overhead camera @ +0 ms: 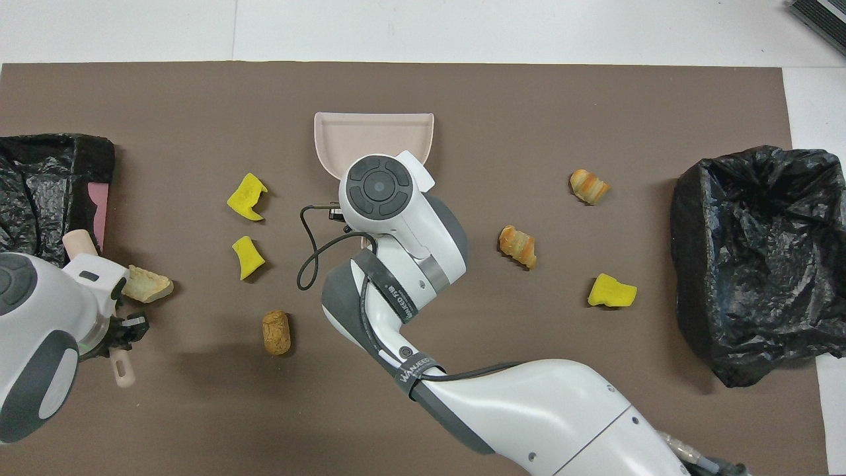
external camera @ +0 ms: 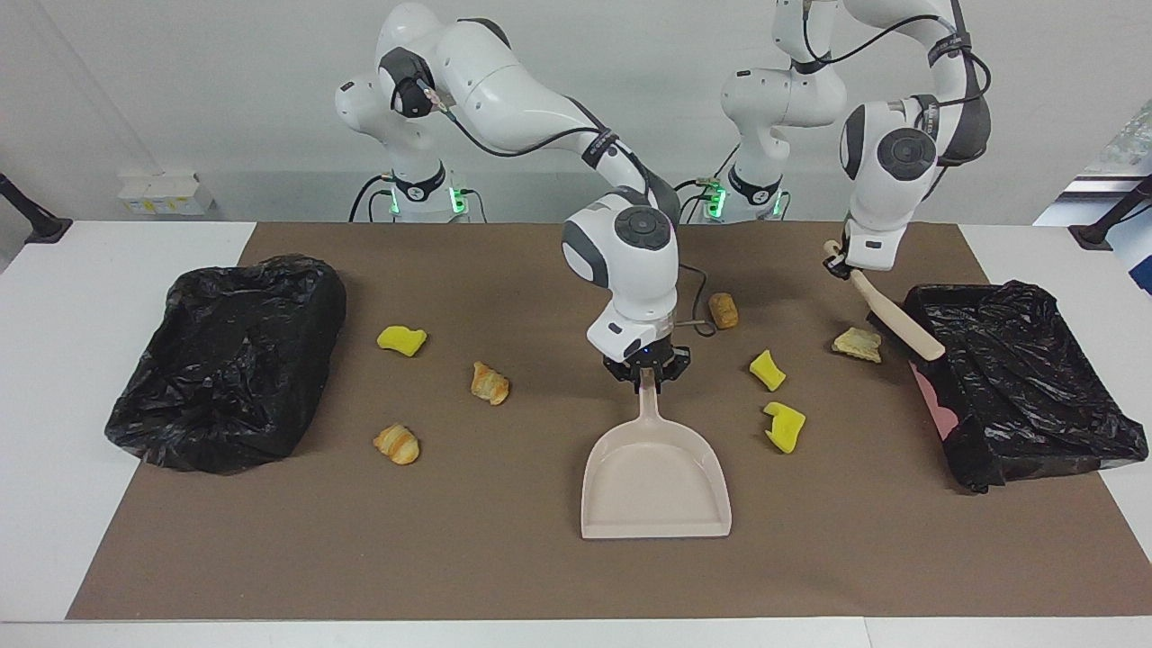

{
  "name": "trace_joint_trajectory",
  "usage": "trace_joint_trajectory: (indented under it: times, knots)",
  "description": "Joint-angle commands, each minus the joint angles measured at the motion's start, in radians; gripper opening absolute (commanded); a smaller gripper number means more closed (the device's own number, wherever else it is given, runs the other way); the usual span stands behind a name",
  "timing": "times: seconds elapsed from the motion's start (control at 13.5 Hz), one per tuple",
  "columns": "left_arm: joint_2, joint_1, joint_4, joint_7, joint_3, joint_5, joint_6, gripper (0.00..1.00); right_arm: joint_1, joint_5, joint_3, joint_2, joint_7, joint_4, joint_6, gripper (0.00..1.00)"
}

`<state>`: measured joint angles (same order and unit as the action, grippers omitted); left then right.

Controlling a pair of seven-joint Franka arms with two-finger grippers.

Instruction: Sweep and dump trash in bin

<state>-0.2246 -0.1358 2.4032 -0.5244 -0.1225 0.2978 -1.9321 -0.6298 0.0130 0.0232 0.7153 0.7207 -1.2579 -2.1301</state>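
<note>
The right arm reaches from its base down over the middle of the brown mat (external camera: 504, 558), its wrist pointing straight down, and the right gripper (external camera: 647, 376) is clamped on the top end of the handle of the beige dustpan (external camera: 655, 486), whose pan lies flat on the mat with its open edge facing away from the robots. The left arm is bent high with its forearm hanging down at its own end of the table, and the left gripper (external camera: 844, 264) is closed on the handle end of the brush (external camera: 891, 317), which slants down over the edge of the black-lined bin (external camera: 1017, 387) there, its head close above the bread piece (external camera: 858, 344). The trash lies scattered on the mat: the bread piece just beside that bin, two yellow sponge chunks (external camera: 768, 370) (external camera: 785, 426) beside the dustpan, a brown nugget (external camera: 723, 310) nearer the robots, and toward the right arm's end two pastries (external camera: 490, 383) (external camera: 397, 443) and a third yellow chunk (external camera: 401, 340), near a second black-lined bin (external camera: 225, 360).
</note>
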Motion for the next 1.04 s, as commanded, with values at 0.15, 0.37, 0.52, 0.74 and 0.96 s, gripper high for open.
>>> trace_joint_trajectory:
  times: [0.15,0.37,0.52,0.74,0.96]
  knots:
    - [0.017,0.004,0.019,0.036,0.018,0.02,-0.018,0.0,0.032,0.009,0.006,-0.109,-0.299,-0.112,0.006,0.0]
    - [0.054,-0.048,0.019,0.049,0.02,0.009,-0.015,0.0,0.059,0.005,0.004,-0.146,-0.435,-0.133,0.071,0.0]
    - [0.065,-0.1,0.013,0.079,0.021,-0.043,-0.033,0.0,0.082,0.005,0.004,-0.16,-0.564,-0.133,0.125,0.0]
    - [0.082,-0.184,0.007,0.142,0.021,-0.156,-0.111,0.0,0.128,0.005,0.004,-0.21,-0.788,-0.15,0.197,0.0]
    - [0.09,-0.237,0.001,0.184,0.02,-0.212,-0.145,0.0,0.168,0.005,0.004,-0.261,-1.093,-0.181,0.262,0.0]
